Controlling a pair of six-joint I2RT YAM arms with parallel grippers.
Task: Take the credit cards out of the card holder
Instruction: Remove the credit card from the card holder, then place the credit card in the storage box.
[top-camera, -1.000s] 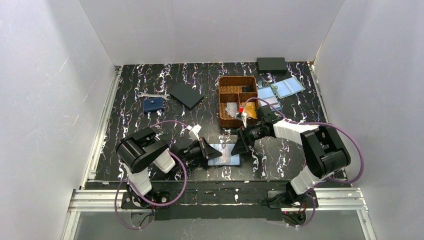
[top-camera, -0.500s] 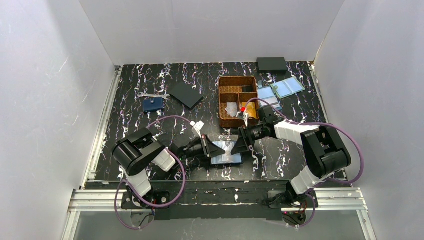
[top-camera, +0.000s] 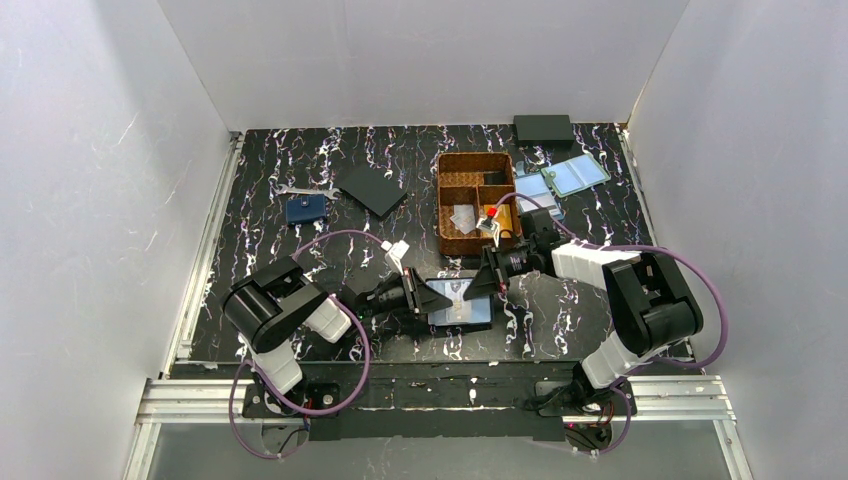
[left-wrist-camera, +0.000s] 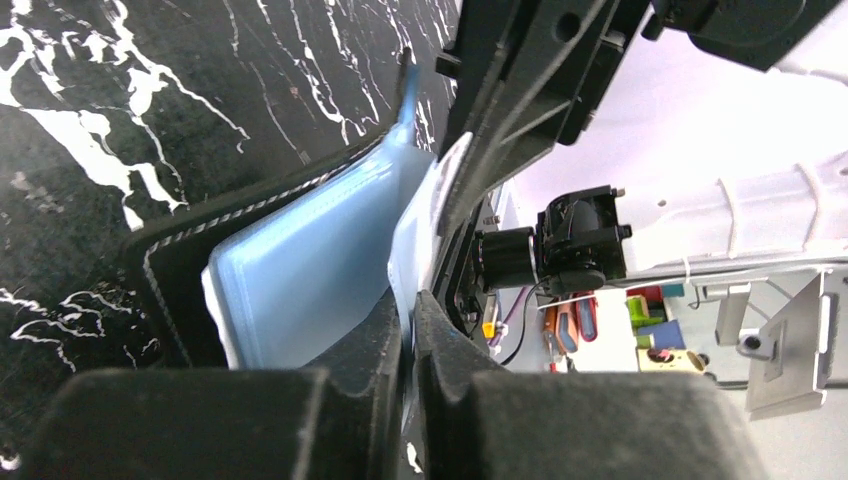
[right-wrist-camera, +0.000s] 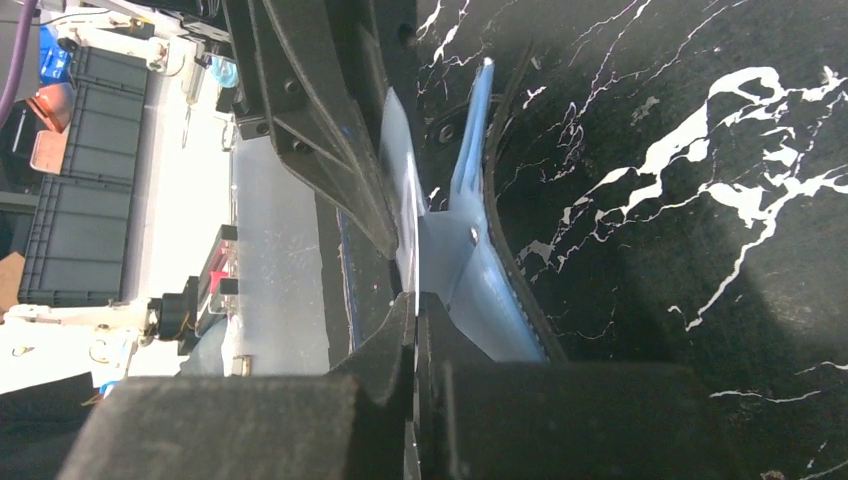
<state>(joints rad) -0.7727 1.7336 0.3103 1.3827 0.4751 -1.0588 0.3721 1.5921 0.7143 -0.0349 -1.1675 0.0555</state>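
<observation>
The card holder (top-camera: 470, 312) lies open near the front edge, black-rimmed with pale blue inner faces (left-wrist-camera: 310, 270). A thin pale inner leaf (top-camera: 457, 290) stands up from its middle. My left gripper (top-camera: 432, 297) is shut on that leaf's edge (left-wrist-camera: 415, 240) from the left. From the right, my right gripper (top-camera: 480, 284) is shut on the same leaf (right-wrist-camera: 405, 200), beside the blue face (right-wrist-camera: 485, 285). The two grippers nearly touch over the holder. I cannot tell whether a card sits in the pinched leaf. An orange-gold credit card (top-camera: 503, 222) lies in the brown tray.
The brown wicker tray (top-camera: 441, 200) stands behind the holder, holding white scraps. Two pale blue holders (top-camera: 575, 175) and a black box (top-camera: 543, 127) lie at the back right. A black square (top-camera: 372, 188), a navy wallet (top-camera: 305, 209) and a wrench (top-camera: 295, 189) lie at the back left.
My right gripper has closed onto the raised leaf. The leaf was lifted off the flat holder, and the holder slid slightly to the right with both grippers.
</observation>
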